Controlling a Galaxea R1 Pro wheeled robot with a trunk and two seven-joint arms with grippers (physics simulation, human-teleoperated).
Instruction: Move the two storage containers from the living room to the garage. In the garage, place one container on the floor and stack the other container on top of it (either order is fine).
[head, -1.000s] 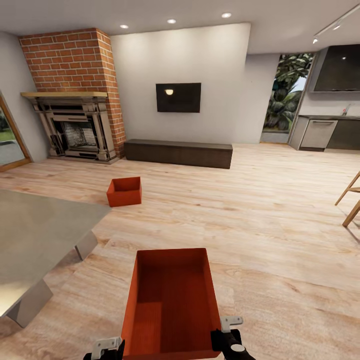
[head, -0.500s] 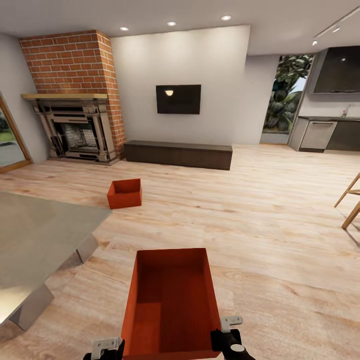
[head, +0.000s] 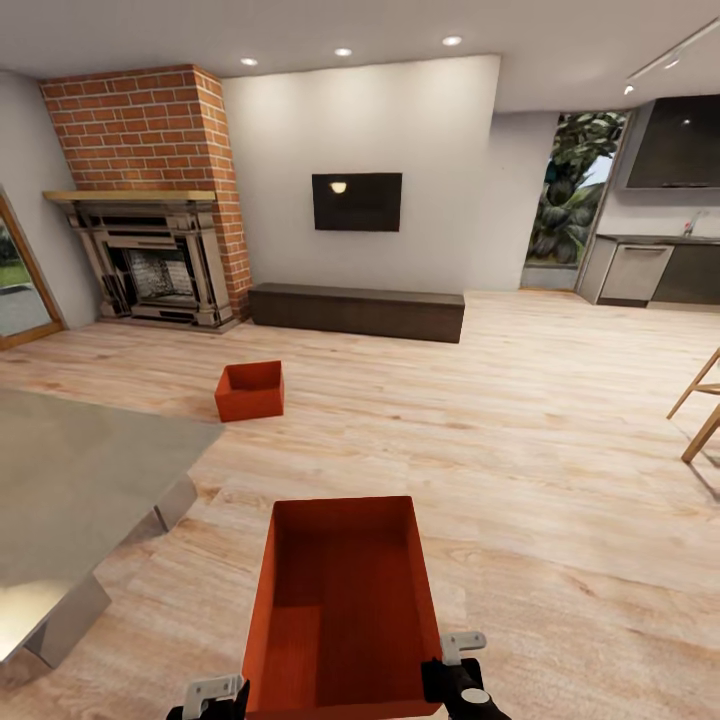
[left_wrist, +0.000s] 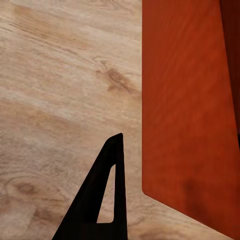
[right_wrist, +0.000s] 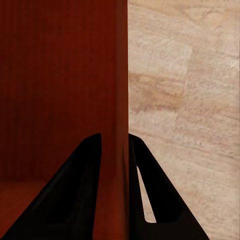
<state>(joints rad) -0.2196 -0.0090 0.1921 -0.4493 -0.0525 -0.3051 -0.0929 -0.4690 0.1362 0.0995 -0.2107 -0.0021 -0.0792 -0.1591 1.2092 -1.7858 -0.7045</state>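
Held container (head: 345, 605): carried low ahead over the plank floor (head: 520, 470).
Other container (head: 250, 390): on the floor near the fireplace (head: 150, 255).
Right end effector (right_wrist: 116, 150): clamped across the held container's thin wall.
Left end effector (head: 215, 695): at the opposite wall; grip cannot be told.
Handling: likely light, stiff, slick-walled; the rim walls are the best hold.

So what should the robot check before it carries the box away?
1. Right gripper pinching the near box wall: ok, one finger on each side.
2. Left gripper holding the box: cannot tell, one finger visible beside the wall.
3. Box level: ok.
4. Box empty: ok.
5. Second box still waiting on the wood floor: ok.
6. Table close on the left: not ok, steer wide.
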